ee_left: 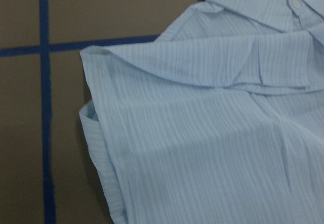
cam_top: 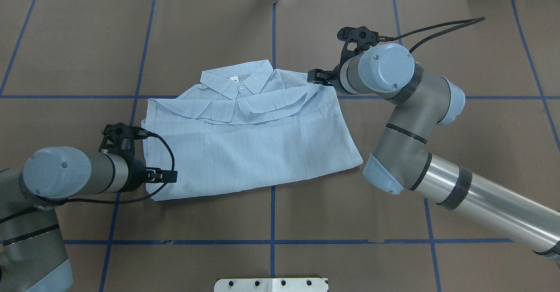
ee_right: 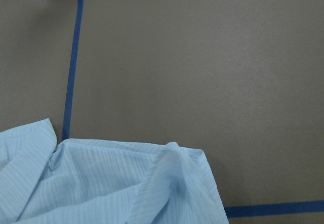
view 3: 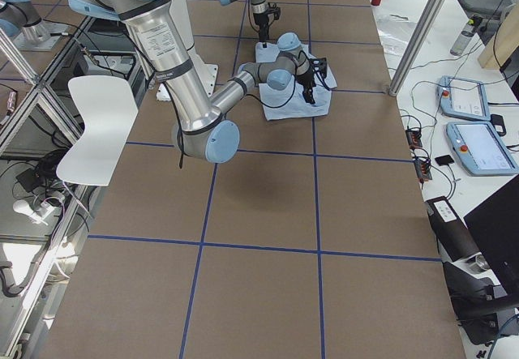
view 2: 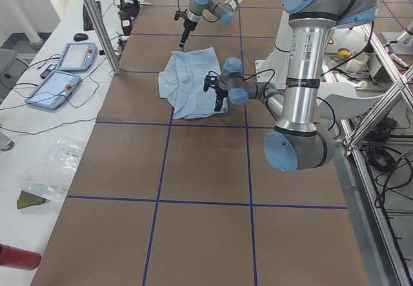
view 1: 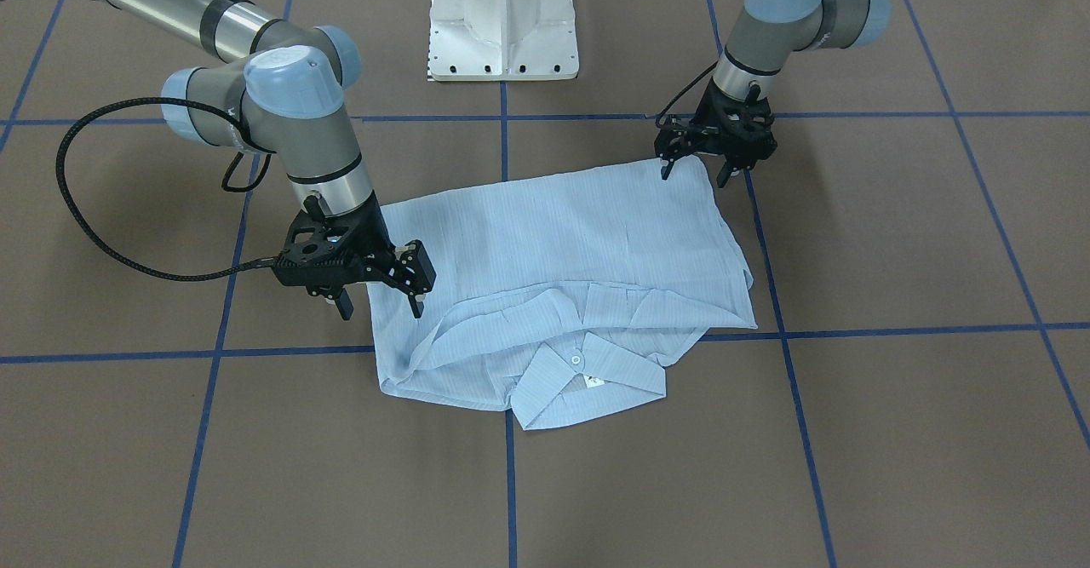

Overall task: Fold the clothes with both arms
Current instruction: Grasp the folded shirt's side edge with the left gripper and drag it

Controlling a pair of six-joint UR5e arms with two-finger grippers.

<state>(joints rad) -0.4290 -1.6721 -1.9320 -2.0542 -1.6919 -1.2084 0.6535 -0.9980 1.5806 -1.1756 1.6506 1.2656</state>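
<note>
The clothes are one light-blue shirt [view 1: 562,244] [cam_top: 245,147] lying folded on the brown table, its collar [view 1: 588,372] on the side away from the robot. My left gripper [view 1: 694,174] [cam_top: 151,177] is open and straddles the shirt's corner nearest the robot, holding nothing. Over the shirt's opposite side edge, close to the shoulder, my right gripper [view 1: 381,308] [cam_top: 333,79] is also open, one finger over the cloth and one over the table. Both wrist views show only shirt [ee_left: 212,133] [ee_right: 101,183] and table, no fingers.
The white pedestal base [view 1: 502,31] [cam_top: 271,285] stands at the robot's side of the table. Blue tape lines [view 1: 511,466] grid the brown surface. A side bench with tablets [view 2: 64,73] [view 3: 478,124] and a metal post [view 2: 97,21] runs along the far edge.
</note>
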